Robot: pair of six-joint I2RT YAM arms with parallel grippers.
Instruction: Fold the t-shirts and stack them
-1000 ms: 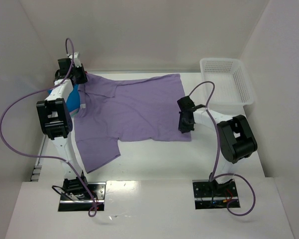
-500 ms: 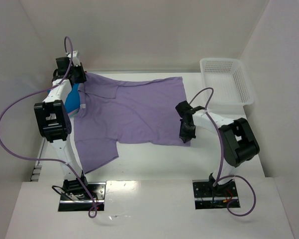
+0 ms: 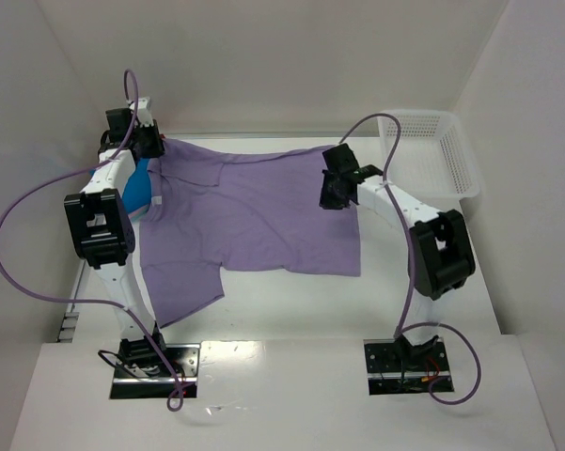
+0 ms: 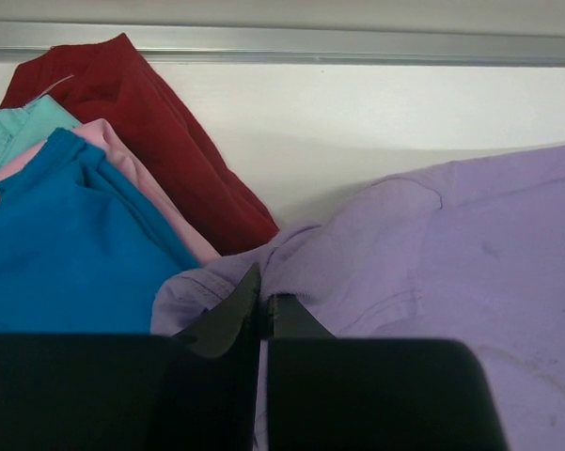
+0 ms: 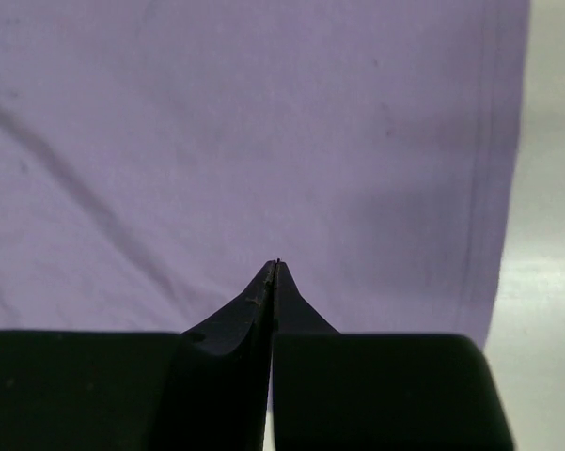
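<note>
White table (image 3: 291,305) boxed in by plain white walls (image 3: 291,66), evenly lit, glossy near edge

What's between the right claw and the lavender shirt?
Nothing visible. The right claw, shut, points straight at the lavender shirt near its hemmed edge. The white basket sits off to the side.

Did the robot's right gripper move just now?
Yes. The right gripper moved away from the arm bases toward the back wall, over the purple shirt, and is now level with the white basket.
</note>
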